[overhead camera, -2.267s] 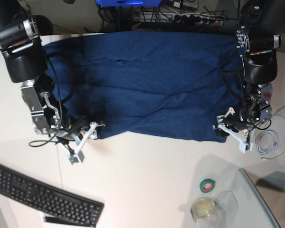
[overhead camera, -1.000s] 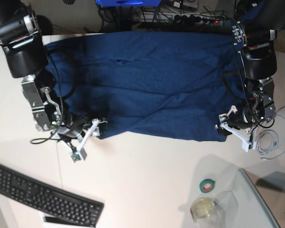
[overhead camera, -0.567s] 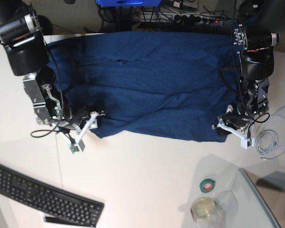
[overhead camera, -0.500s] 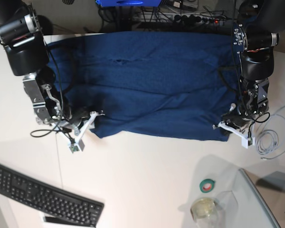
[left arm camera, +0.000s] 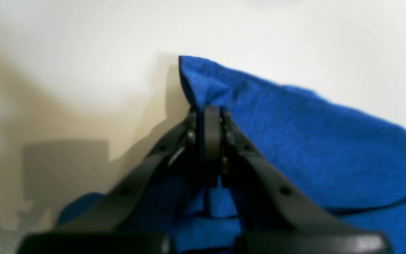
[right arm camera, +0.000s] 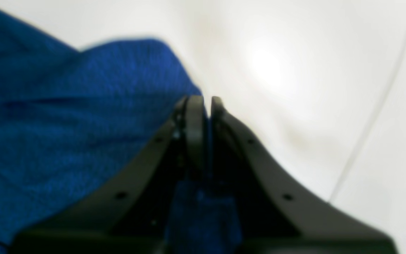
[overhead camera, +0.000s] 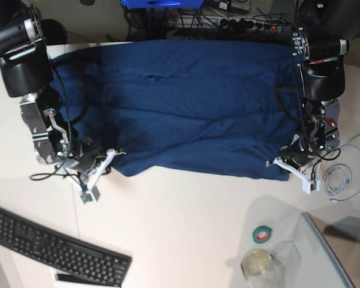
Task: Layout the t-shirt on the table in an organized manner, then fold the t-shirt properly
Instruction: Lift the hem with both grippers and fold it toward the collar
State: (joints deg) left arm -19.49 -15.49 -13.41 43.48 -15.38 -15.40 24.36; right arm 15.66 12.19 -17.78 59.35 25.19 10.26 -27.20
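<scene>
Counter, white and curved at its far edge, carrying everything in shot. Spread wide across its far half: navy t-shirt, mostly flat, creased through the middle, near hem running between the two arms. Seemingly laid out crosswise so both near corners can be reached at once.

Left gripper, on the right of the base view, clamped on the near corner of the shirt there. Right gripper, on the left of the base view, pinching the opposite near corner. Paired corner grips suggesting a lift of the near edge toward the far edge, judged as the opening of a fold or a last straightening pull.

Black keyboard at the near left, well apart from the cloth. Coiled cable just beside the left arm. Clear cup and small roll of green tape near the right front, clear of the work.

Base view giving the whole layout but hiding the jaws in clutter. Left wrist view showing the jaws closed with a peak of blue fabric standing up past their tips. Right wrist view, blurred, showing jaws nearly together with cloth caught between, bare counter beyond.
</scene>
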